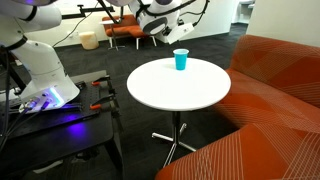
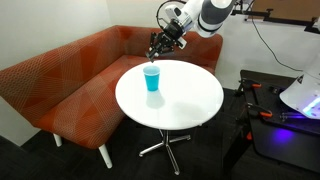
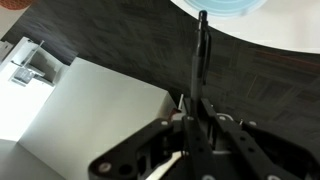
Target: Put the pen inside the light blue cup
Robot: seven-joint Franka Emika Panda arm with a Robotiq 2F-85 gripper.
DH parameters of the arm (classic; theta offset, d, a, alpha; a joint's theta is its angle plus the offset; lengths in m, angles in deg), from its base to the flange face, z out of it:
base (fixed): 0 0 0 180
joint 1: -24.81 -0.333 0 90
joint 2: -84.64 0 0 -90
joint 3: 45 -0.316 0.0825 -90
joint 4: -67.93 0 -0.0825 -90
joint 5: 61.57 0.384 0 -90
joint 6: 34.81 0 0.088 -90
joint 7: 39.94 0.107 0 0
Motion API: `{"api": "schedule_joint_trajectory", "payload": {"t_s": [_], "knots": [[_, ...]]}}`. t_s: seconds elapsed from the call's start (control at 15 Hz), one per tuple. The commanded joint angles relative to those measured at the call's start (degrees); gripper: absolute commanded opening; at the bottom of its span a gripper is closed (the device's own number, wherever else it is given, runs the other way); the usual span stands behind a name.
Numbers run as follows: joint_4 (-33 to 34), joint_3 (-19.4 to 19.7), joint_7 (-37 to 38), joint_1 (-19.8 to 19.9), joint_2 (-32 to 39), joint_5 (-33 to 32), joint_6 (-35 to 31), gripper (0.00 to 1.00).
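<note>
Because the gripper (image 3: 200, 112) has its jaws closed on the writing end of the pen (image 3: 200, 55), the free back end points ahead toward the rim of the light blue cup (image 3: 226, 7), which I judge suits a straight drop. That cup stands upright near the edge of the white round table (image 2: 190, 100), on the sofa (image 2: 70, 70) side. My arm reaches in from above, wrist tilted down, holding the pen just above the cup, seemingly not yet over its mouth.
</note>
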Motion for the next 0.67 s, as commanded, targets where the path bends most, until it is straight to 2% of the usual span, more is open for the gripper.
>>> {"api": "schedule_joint_trajectory", "payload": {"t_s": [0.0,0.6], "knots": [[1.9,-0.8,-1.7,0.8,5.8,0.7,2.1,0.03],[1.1,1.8,-1.0,2.1,10.5,1.4,1.1,0.03]]}}
